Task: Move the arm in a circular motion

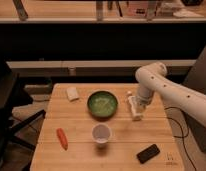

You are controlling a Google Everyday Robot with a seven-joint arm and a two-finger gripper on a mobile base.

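Hand (138, 106) is hanging well above the white bottle (133, 108); its state I cannot tell. Judging so, the arm (163, 88) is tracing its circle, and sweeping onward needs clearance from that bottle.

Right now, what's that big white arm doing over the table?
Arm reaches in from the right, elbow high. Gripper hangs well above the table, right of green bowl. White bottle lies well below it. Cup and phone well away.

The scene is viewed by a single camera, set high in front of the wooden surface (81, 155) and tilted downward. The whole top is taken in from moderate range, the arm (166, 87) and its end effector (138, 111) being seen at right.
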